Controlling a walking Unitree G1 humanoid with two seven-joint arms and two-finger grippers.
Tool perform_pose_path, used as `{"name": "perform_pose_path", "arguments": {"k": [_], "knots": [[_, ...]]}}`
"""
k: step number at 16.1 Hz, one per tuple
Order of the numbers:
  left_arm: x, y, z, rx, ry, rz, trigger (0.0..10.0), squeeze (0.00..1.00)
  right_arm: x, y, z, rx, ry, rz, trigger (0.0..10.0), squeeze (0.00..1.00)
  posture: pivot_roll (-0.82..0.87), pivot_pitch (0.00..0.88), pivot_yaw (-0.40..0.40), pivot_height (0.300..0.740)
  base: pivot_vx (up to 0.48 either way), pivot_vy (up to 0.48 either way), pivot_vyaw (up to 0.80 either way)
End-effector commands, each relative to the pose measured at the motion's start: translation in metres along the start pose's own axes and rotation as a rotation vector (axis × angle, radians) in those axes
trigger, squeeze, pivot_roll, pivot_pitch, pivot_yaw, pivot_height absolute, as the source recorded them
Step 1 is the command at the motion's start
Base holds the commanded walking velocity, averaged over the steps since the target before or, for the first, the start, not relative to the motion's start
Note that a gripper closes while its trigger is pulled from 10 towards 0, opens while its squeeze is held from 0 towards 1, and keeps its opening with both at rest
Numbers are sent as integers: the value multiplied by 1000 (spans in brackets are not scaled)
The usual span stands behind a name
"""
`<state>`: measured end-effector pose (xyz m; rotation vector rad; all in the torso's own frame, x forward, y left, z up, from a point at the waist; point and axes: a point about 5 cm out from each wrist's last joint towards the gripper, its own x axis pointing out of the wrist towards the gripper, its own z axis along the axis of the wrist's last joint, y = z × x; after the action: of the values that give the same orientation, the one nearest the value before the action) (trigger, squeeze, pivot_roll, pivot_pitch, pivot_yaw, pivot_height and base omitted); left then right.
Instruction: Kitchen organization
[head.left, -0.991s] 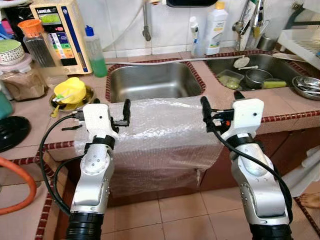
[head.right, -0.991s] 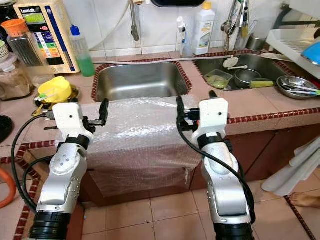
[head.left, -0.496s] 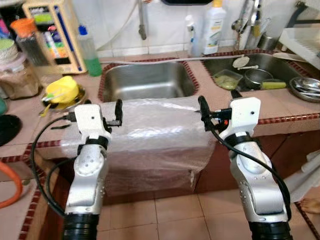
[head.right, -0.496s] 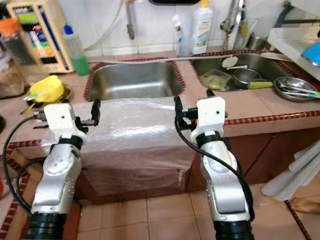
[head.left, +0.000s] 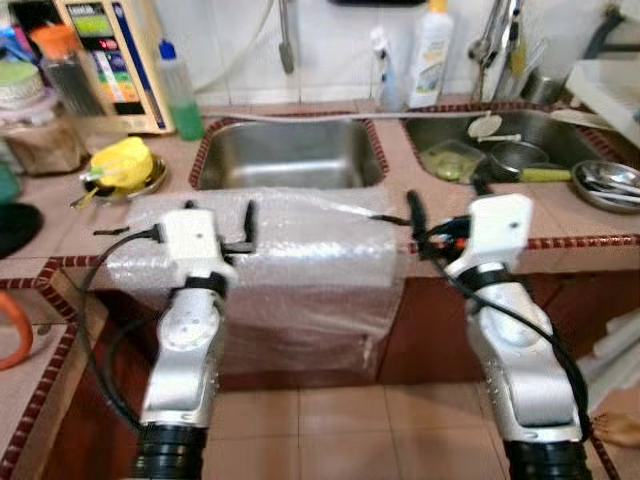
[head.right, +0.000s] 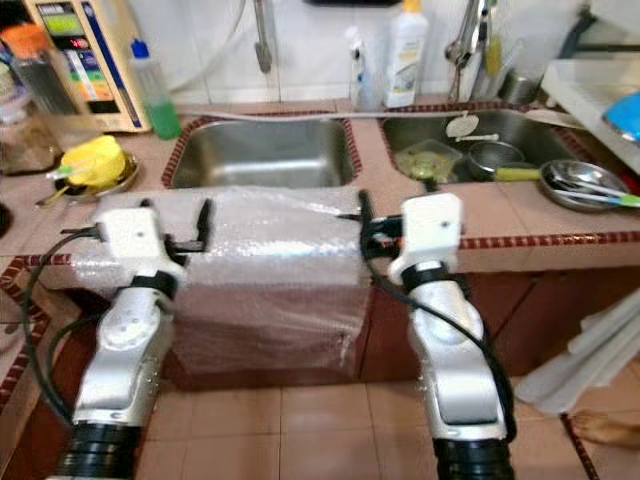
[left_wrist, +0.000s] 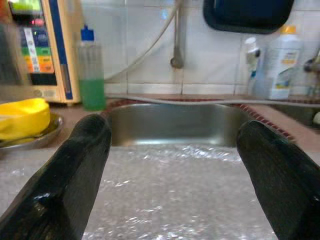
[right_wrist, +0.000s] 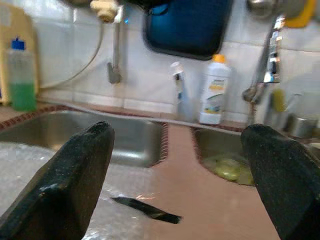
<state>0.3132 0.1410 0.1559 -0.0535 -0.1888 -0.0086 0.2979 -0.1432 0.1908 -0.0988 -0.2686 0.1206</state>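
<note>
A sheet of clear bubble wrap (head.left: 300, 270) lies on the counter in front of the left sink (head.left: 285, 155) and hangs down over the counter's front edge. My left gripper (head.left: 225, 235) hovers over the wrap's left part, open, nothing between its fingers (left_wrist: 65, 185). My right gripper (head.left: 440, 215) is held at the wrap's right edge, also open and empty, with its fingers (right_wrist: 70, 185) spread wide. A small black strip (right_wrist: 145, 210) lies on the counter beside the wrap's edge.
The right sink (head.left: 545, 130) holds dishes and a container. A steel bowl (head.left: 605, 180) and dish rack (head.left: 610, 85) stand far right. A yellow item on a plate (head.left: 120, 165), green bottle (head.left: 180, 90) and white bottle (head.left: 432, 55) line the counter. A person's foot (head.right: 605, 428) shows on the floor.
The whole view has shifted and blurred as the camera moved. Both grippers stay open at counter height; the right one now sits at the wrap's right edge instead of over it.
</note>
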Motion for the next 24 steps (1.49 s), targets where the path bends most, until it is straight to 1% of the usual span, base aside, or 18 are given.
{"name": "perform_pose_path", "arguments": {"k": [1,2,5,9,10,15,20,24], "knots": [[1,9,5,16,-16,26,10000,0,3,6,4,9,-19,17,10000,0,85,0,52,740,0,0,0],[1,7,4,8,-12,12,10000,0,3,6,3,-5,-18,13,10000,0,86,0,54,740,0,0,619],[0,7,4,13,-12,10,10000,0,3,8,3,2,-20,11,10000,0,86,0,61,740,0,0,706],[2,6,4,15,-10,-9,10000,0,2,6,2,23,-23,-16,10000,0,81,0,76,740,0,0,0],[2,0,4,-29,-9,-44,10000,0,1,4,2,18,-25,-28,10000,0,81,0,77,740,0,0,0],[-2,-11,1,-42,5,-121,10000,0,1,0,1,-9,-18,-51,10000,0,79,0,72,740,0,0,0],[-1,-13,5,-62,-9,-125,10000,0,1,1,1,-8,-23,-52,10000,0,79,0,74,740,0,0,0],[-1,-17,11,-72,-37,-186,10000,0,2,-1,3,-10,-32,-57,10000,0,74,0,80,740,0,0,0]]}}
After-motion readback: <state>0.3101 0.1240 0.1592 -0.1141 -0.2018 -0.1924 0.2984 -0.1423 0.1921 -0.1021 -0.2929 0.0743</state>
